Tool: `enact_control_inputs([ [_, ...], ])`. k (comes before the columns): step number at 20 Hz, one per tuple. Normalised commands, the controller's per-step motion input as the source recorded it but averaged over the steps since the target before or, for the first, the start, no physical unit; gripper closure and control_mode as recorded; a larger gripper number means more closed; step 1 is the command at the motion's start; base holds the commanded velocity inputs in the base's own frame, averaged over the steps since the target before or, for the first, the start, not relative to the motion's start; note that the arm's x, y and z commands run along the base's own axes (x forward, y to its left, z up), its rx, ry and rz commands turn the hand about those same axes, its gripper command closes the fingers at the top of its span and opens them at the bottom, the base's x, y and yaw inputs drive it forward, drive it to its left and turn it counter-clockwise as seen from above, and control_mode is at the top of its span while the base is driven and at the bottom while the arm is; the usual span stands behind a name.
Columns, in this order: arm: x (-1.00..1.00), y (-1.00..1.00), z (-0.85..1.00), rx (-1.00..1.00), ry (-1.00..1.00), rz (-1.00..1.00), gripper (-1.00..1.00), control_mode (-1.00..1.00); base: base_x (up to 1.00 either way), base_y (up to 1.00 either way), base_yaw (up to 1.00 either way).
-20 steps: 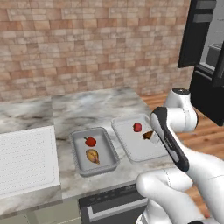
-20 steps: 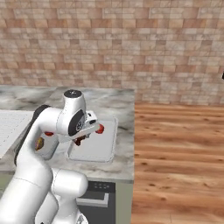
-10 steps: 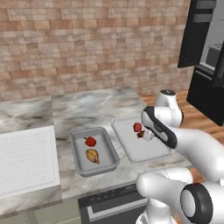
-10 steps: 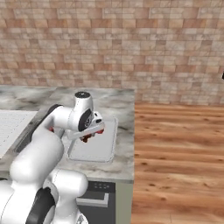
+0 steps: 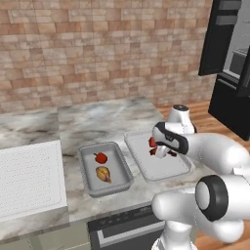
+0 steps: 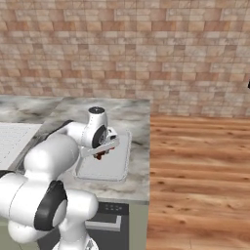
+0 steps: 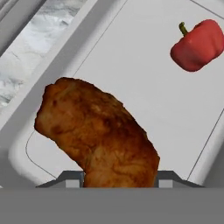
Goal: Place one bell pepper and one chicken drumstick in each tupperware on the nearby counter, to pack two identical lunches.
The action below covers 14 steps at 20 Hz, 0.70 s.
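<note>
My gripper [image 5: 162, 150] is shut on the darker reddish-brown chicken drumstick [image 7: 100, 140] and holds it low over the wider, shallower tupperware [image 5: 168, 168], near its middle. A red bell pepper [image 7: 197, 45] lies on that tupperware's floor just beyond the drumstick. In the right base view the gripper [image 6: 101, 153] hangs over the same tupperware [image 6: 105, 170]. The narrower, deeper tupperware [image 5: 117, 166] stands to the left on the counter [image 5: 97, 122]. It holds a second bell pepper [image 5: 100, 157] and the golden-tan chicken drumstick [image 5: 103, 174].
A white ribbed slab [image 5: 29, 180] lies on the counter at the far left. A brick wall [image 5: 97, 49] backs the counter. The counter ends at the right, with wooden floor [image 6: 195, 171] beyond and a dark fridge [image 5: 229, 63] further right.
The arm has swung lower and slightly left over the wider tupperware, carrying the dark drumstick down with it. The jaws have stayed shut on it.
</note>
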Motion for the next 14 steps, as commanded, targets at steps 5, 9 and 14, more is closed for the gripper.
enact_control_inputs([
  [5,0.22,0.0,-0.28,0.0,0.0,0.0,1.0,-1.0,0.0,0.0,0.0],
  [9,0.21,0.0,-0.3,0.0,0.0,0.0,1.0,-1.0,0.0,0.0,0.0],
  [14,0.23,0.0,-0.26,0.0,0.01,0.0,1.0,-1.0,0.0,0.0,0.0],
])
